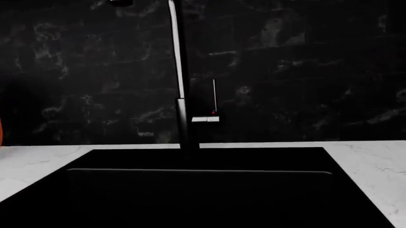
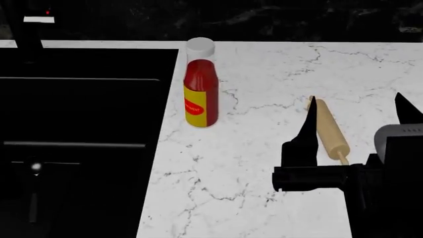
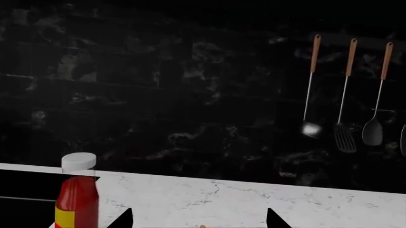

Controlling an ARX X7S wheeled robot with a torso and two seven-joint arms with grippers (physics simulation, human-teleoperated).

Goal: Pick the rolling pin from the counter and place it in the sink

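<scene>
The rolling pin (image 2: 330, 130), light tan wood with small knobs, lies on the white marble counter (image 2: 251, 188), right of the middle. My right gripper (image 2: 357, 116) is open, and its black fingers (image 2: 307, 126) are still well above the pin. In the right wrist view the gripper (image 3: 198, 219) shows two spread tips, with only the pin's knob (image 3: 203, 226) at the frame edge between them. The black sink (image 2: 79, 109) lies at the left. It fills the left wrist view (image 1: 197, 190) below the dark faucet (image 1: 180, 76). My left gripper does not stand out against the black basin.
A red ketchup bottle (image 2: 201, 87) with a yellow label and white cap stands on the counter by the sink's right rim, and also shows in the right wrist view (image 3: 77, 194). Four utensils (image 3: 345, 90) hang on the black back wall.
</scene>
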